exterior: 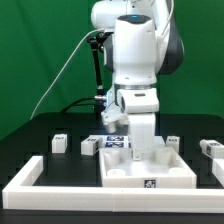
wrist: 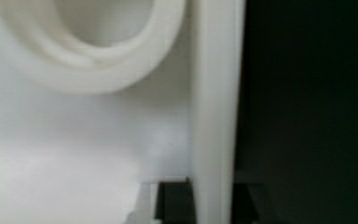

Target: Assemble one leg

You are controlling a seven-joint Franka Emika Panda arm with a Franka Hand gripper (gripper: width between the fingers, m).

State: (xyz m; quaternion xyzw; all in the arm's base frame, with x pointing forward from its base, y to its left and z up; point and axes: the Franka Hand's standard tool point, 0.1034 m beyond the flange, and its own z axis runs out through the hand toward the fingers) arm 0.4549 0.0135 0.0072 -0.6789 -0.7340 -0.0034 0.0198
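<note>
We find no words, numbers or brand names that can be read in either view. The only signs are black-and-white square tags — coded patterns, not letters. In the exterior view one sits on a leg toward that view's left, another on a second leg at its right, and one on the front wall of the large white panel. The wrist view is too blurred to show any mark.

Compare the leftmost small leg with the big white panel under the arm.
The leg is a small block; the panel is broad and flat, with raised edges. The leg stands apart at the exterior view's left; the panel lies directly below the arm. Both are white and carry a black-and-white tag.
</note>
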